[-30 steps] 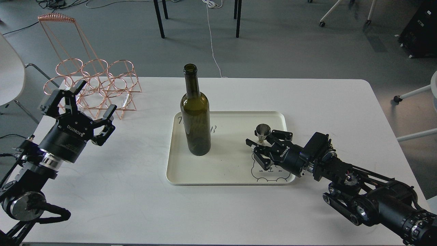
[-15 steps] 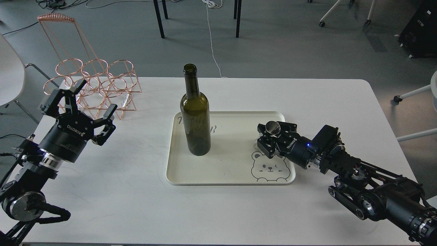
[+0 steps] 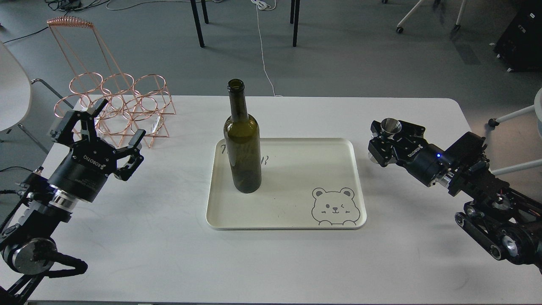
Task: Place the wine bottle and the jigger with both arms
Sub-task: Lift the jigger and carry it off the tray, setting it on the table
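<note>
The dark olive-green wine bottle (image 3: 242,146) stands upright on the left half of a cream tray (image 3: 296,212). My right gripper (image 3: 386,142) is shut on the small steel jigger (image 3: 390,127) and holds it above the white table, to the right of the tray. My left gripper (image 3: 111,133) is open and empty at the table's left side, well apart from the bottle, in front of a copper wire rack.
A copper wire bottle rack (image 3: 116,106) stands at the table's back left corner. The tray has a bear drawing (image 3: 335,206) at its front right. The white table (image 3: 271,262) ends at its right edge near my right arm. Chair and table legs stand on the floor behind.
My right gripper closed on the jigger, lifted it off the tray and carried it right, past the tray's edge. The left arm and the bottle have not moved.
</note>
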Action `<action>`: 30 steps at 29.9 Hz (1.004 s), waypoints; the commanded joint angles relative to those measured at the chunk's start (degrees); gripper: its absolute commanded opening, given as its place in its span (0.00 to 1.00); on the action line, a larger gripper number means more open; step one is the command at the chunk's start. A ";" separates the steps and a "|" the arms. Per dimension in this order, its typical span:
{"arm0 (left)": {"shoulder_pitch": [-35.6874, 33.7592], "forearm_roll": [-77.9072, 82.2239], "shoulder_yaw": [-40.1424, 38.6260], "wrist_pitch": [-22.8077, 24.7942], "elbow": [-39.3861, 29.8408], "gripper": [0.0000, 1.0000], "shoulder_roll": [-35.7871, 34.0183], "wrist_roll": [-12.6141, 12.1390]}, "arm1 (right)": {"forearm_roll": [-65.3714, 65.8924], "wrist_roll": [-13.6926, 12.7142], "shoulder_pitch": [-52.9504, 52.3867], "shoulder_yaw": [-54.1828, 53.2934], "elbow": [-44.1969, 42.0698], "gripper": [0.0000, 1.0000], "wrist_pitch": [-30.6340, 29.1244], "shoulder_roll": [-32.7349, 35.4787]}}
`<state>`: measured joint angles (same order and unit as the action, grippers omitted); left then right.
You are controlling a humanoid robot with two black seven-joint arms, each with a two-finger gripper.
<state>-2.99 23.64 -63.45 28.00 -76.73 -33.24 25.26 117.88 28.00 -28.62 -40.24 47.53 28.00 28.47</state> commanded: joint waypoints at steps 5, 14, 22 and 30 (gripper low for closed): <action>0.00 0.00 0.17 0.00 0.01 0.98 0.36 -0.04 | -7.31 0.00 0.93 0.33 -9.02 0.08 0.00 0.27; 0.08 0.71 0.17 0.00 0.01 0.98 0.36 -0.04 | -10.13 0.00 0.76 1.04 -15.71 0.08 0.00 -3.24; 0.08 0.71 0.17 0.00 -0.08 0.98 0.36 0.05 | -10.13 0.00 -0.30 1.04 -18.88 0.11 0.00 -6.14; 0.08 0.71 0.17 0.00 -0.08 0.98 0.45 0.05 | -10.13 0.00 -0.39 1.04 -18.70 0.36 0.00 -5.53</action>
<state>-2.90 24.35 -63.28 28.00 -76.82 -32.87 25.27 107.75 28.00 -28.99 -39.19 28.65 28.00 22.54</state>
